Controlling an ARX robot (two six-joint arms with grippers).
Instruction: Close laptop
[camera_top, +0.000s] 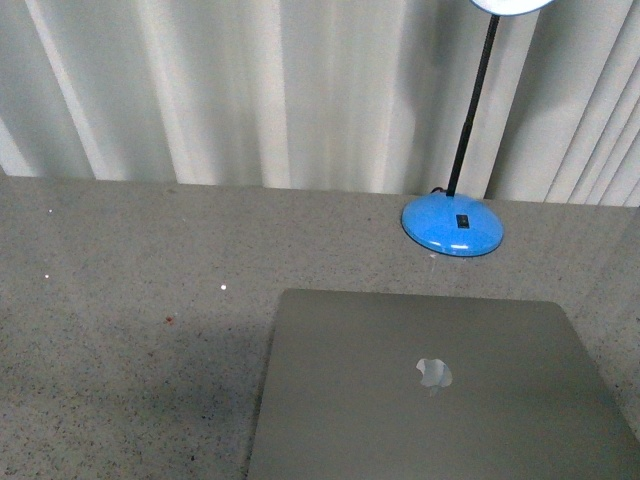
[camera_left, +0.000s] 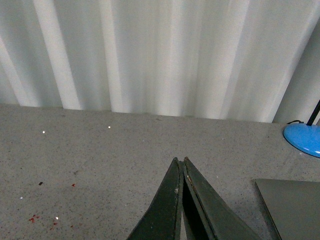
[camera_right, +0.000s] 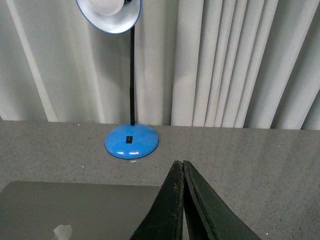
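The laptop (camera_top: 430, 390) lies shut and flat on the grey speckled table, lid up with its shiny apple logo showing, at the front right of the front view. Its corner shows in the left wrist view (camera_left: 292, 205) and its lid in the right wrist view (camera_right: 75, 210). My left gripper (camera_left: 180, 161) is shut and empty, held over bare table to the left of the laptop. My right gripper (camera_right: 179, 163) is shut and empty, by the laptop's far right corner. Neither arm shows in the front view.
A blue desk lamp (camera_top: 452, 224) with a black stem stands just behind the laptop, also in the right wrist view (camera_right: 131, 141) and the left wrist view (camera_left: 302, 137). White pleated curtains (camera_top: 250, 90) hang along the table's far edge. Small red specks (camera_left: 33, 218) dot the table at left.
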